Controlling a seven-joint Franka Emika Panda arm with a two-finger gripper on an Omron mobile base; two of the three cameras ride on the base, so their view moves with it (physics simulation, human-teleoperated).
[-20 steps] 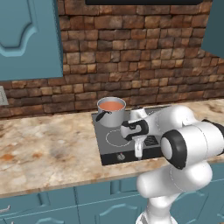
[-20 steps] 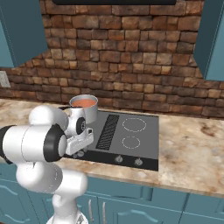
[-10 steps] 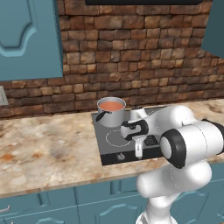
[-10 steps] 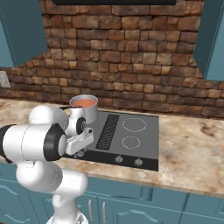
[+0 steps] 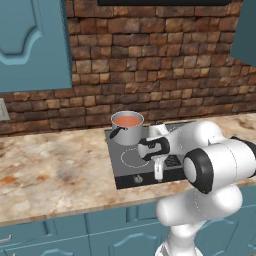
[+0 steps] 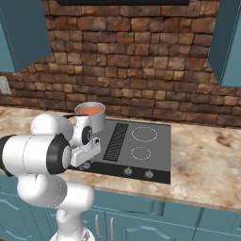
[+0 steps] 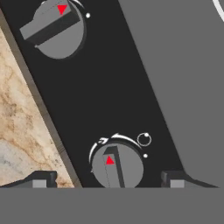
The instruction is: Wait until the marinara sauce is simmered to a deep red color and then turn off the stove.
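- One pot (image 5: 127, 129) sits on the back left burner of the stove (image 6: 155, 153); the sauce (image 5: 127, 121) in it looks orange-red, filling it to a little below the rim.
- You see two knobs in the hand view: one knob (image 7: 117, 165) between the finger tips, a second knob (image 7: 53, 27) farther along the black front strip.
- Your gripper (image 7: 109, 180) stands wide, a tip on either side of the near knob, not touching it.
- Your arm bends low over the stove's front left corner, hand pointing down at the front strip.
- Right burners lie bare; the counter (image 5: 50, 170) spreads beside the stove's left edge, with the brick wall (image 6: 136, 70) behind it.
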